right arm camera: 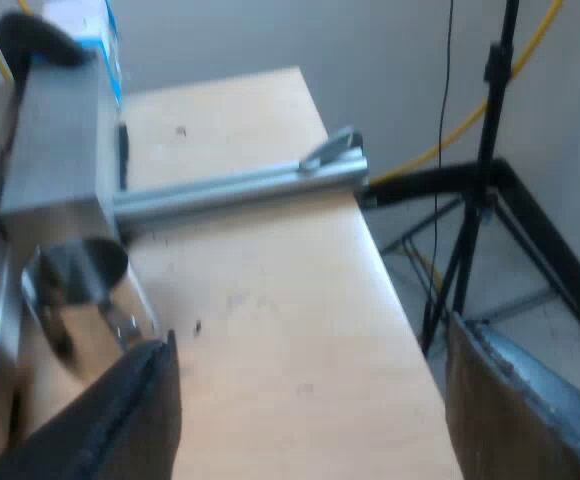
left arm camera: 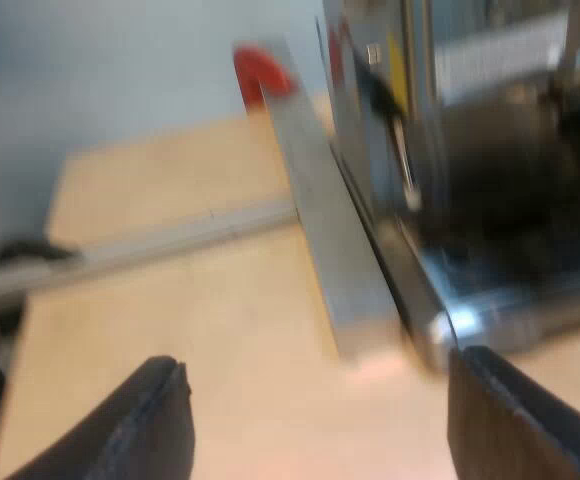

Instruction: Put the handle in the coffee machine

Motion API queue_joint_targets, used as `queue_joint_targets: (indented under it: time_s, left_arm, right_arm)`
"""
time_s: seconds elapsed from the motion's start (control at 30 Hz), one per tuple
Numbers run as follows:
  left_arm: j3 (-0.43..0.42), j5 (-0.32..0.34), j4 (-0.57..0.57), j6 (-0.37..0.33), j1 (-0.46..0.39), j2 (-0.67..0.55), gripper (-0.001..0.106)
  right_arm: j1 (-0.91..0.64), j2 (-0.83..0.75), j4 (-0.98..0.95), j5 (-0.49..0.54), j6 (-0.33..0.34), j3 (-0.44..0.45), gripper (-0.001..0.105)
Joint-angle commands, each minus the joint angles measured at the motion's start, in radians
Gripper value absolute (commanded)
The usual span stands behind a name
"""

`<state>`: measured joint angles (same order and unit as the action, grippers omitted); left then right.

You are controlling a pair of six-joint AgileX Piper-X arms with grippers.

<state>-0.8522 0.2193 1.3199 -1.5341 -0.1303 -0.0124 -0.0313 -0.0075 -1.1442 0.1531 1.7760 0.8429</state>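
L claw (left arm camera: pixel 318 366) agape; machine (left arm camera: pixel 470 180) front unclear.

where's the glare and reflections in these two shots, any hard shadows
Left wrist view: the coffee machine has a bright glint at its bottom corner and dark reflections across its shiny side; the table is evenly lit. Right wrist view: a pale sheen along the metal bar, with only a faint shadow beneath it on the table.

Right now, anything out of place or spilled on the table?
Nothing major. A few dark specks lie on the table beside the espresso machine; I cannot tell what they are. The left gripper and right gripper are open and empty.
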Motion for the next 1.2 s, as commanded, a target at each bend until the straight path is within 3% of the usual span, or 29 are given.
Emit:
queue_joint_targets:
  time_s: [0.03,0.17,0.3,0.47,0.53,0.7,0.87,0.93,1.2]
  left_arm:
    - [0.016,0.002,0.089,-0.014,-0.001,-0.141,0.058]
    - [0.010,0.019,0.179,-0.011,-0.001,-0.141,0.058]
    - [0.013,0.024,0.157,-0.011,-0.001,-0.144,0.058]
    - [0.044,0.019,0.020,-0.018,0.016,-0.141,0.058]
    - [0.084,0.003,-0.129,-0.076,0.045,-0.141,0.058]
    - [0.150,-0.053,-0.304,-0.123,0.094,-0.141,0.058]
    - [0.178,-0.098,-0.336,-0.123,0.116,-0.141,0.058]
    - [0.254,-0.138,-0.339,-0.123,0.152,-0.140,0.058]
    - [0.357,-0.140,-0.339,-0.123,0.186,-0.140,0.058]
  right_arm:
    - [-0.005,-0.046,-0.061,0.000,0.000,0.018,0.059]
    - [-0.005,-0.048,-0.042,-0.008,0.000,0.017,0.059]
    - [-0.005,-0.048,-0.017,-0.008,0.000,0.017,0.059]
    - [-0.005,-0.046,0.033,-0.008,0.000,0.010,0.059]
    - [-0.005,-0.046,0.058,-0.008,0.000,0.003,0.059]
    - [-0.005,-0.046,0.184,-0.008,0.000,-0.065,0.059]
    - [-0.005,-0.046,0.222,-0.008,0.000,-0.126,0.059]
    - [-0.005,-0.046,0.222,-0.008,0.000,-0.166,0.059]
    - [-0.005,-0.044,0.222,-0.027,0.000,-0.295,0.059]
